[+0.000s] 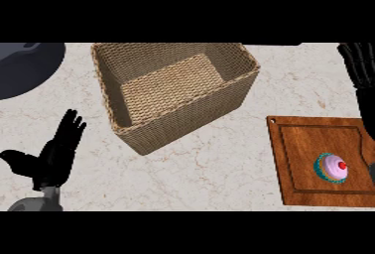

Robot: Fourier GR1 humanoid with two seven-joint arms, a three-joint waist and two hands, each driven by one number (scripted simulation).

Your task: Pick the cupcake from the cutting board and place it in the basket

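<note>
Pale marble-patterned countertop (219, 163) with faint brown veining fills the head view and carries every item noted below.

Item one: a rectangular woven wicker basket (183, 111) stands near the counter's far edge, roughly at centre, turned at an angle so that one corner points toward the near edge. Its interior floor is visible and holds nothing.

Item two: a rectangular brown wooden cutting board (293, 163) with a routed groove inside its border and a small hole at its far left corner lies at the counter's right side, toward the near edge. It sits apart from the basket, with bare counter between them.

Item three: a small cupcake (333, 167) with pink frosting, a red cherry on top and a teal wrapper rests on the cutting board, near its middle, inside the groove. Nothing touches it.

Item four: a dark grey rounded object (26, 67), only partly in view, occupies the counter's far left corner.

Left hand (55, 156): shown at the near left, fingers straight and pointing away, thumb spread to the side; it holds nothing and rests well clear of the basket.

Right hand (359, 59): shown at the far right edge, beyond the cutting board, fingers extended and slightly spread; it holds nothing and is well apart from the cupcake.
</note>
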